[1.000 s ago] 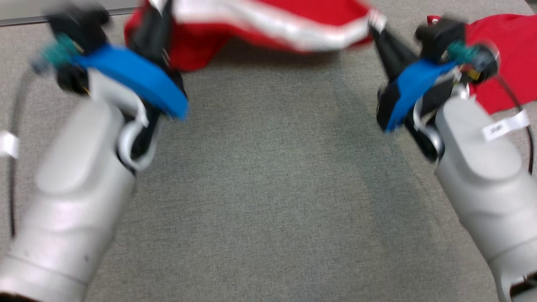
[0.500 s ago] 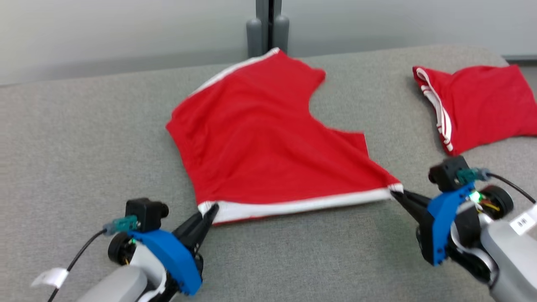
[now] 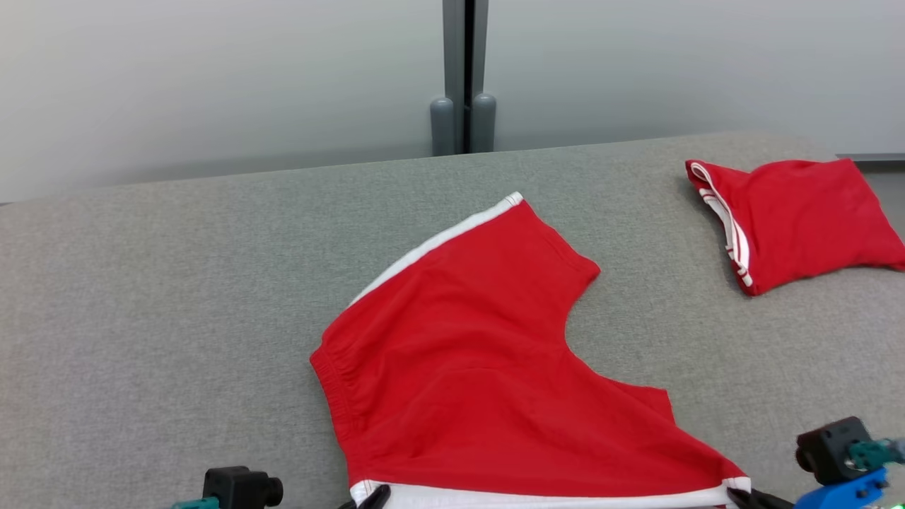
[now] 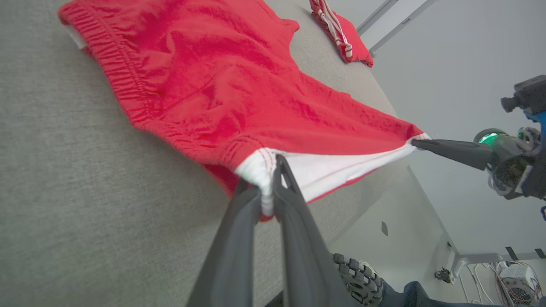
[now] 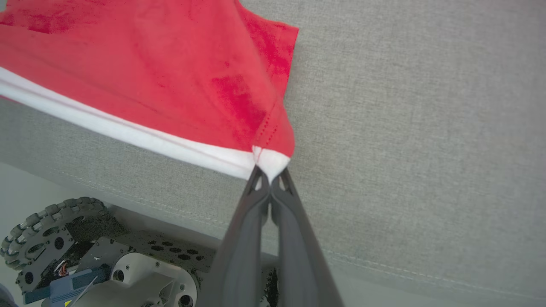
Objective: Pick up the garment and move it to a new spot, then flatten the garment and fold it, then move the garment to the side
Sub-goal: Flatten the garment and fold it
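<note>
- Left gripper (image 4: 268, 192) pinches a white hem corner of the red shorts (image 3: 481, 367).
- Right gripper (image 5: 269, 181) clamps tight on the opposite corner.
- Head view's bottom edge crops both grippers.

grey fabric surface (image 3: 177, 283), pale wall (image 3: 212, 71) behind with a grey post (image 3: 464, 71).

No text, label, brand, number or sign can be read. In the right wrist view, a blue strip (image 5: 64, 285) on the robot's base (image 5: 140, 277) has a small yellow mark beside it, too small to make out.
</note>
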Motion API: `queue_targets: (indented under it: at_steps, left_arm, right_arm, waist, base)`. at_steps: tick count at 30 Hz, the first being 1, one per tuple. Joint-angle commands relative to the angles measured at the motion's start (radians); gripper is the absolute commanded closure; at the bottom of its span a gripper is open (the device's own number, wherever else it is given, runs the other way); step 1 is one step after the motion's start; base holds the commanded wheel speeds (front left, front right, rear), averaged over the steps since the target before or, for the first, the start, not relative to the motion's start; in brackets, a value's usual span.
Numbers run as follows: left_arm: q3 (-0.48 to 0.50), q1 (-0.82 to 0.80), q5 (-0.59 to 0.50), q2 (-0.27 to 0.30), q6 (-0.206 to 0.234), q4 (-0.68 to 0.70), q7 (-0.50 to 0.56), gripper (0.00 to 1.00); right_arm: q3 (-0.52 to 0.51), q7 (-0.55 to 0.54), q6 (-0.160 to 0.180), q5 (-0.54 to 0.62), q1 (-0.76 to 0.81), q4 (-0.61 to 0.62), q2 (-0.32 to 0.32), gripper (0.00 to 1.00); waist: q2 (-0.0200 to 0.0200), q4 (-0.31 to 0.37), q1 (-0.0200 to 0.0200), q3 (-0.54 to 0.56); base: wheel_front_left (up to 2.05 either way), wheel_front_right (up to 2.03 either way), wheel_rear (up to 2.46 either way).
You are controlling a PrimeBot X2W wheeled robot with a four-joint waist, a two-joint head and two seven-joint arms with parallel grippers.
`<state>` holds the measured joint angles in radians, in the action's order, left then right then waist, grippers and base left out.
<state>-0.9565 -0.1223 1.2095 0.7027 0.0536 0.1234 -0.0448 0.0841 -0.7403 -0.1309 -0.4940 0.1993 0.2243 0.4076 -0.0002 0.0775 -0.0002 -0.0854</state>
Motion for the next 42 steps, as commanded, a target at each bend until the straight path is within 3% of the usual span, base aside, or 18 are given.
queue_targets:
  at_steps: [1,6,13,28,42]
  left_arm:
    - [0.003,0.025,0.016,0.024,0.031,0.057,0.008,1.00]
    - [0.021,0.034,0.019,0.027,0.043,0.107,-0.014,1.00]
    - [0.063,-0.073,0.013,-0.059,0.015,0.040,-0.047,1.00]
    - [0.146,-0.316,0.018,-0.272,-0.050,-0.261,-0.120,1.00]
    - [0.169,-0.453,-0.023,-0.429,-0.029,-0.474,-0.184,1.00]
  right_arm:
    - [-0.071,-0.048,0.000,0.055,0.065,0.113,-0.051,1.00]
    - [-0.119,-0.088,0.000,0.113,0.076,0.234,-0.082,1.00]
    - [-0.089,-0.101,0.000,0.152,-0.092,0.243,-0.052,1.00]
    - [0.115,0.093,0.000,0.117,-0.648,-0.188,0.100,1.00]
    - [0.279,0.310,0.000,0.109,-0.977,-0.543,0.091,1.00]
  waist:
    - [0.0002,-0.015,0.0002,0.003]
    - [0.0002,-0.030,0.0002,0.007]
    - [0.0002,-0.061,0.0002,-0.008]
    - [0.0002,-0.141,0.0002,-0.175]
    - [0.0002,-0.228,0.0002,-0.300]
  base:
    - [0.00,0.00,0.00]
    - [0.00,0.00,0.00]
    - [0.00,0.00,0.00]
    - [0.00,0.00,0.00]
    - [0.00,0.00,0.00]
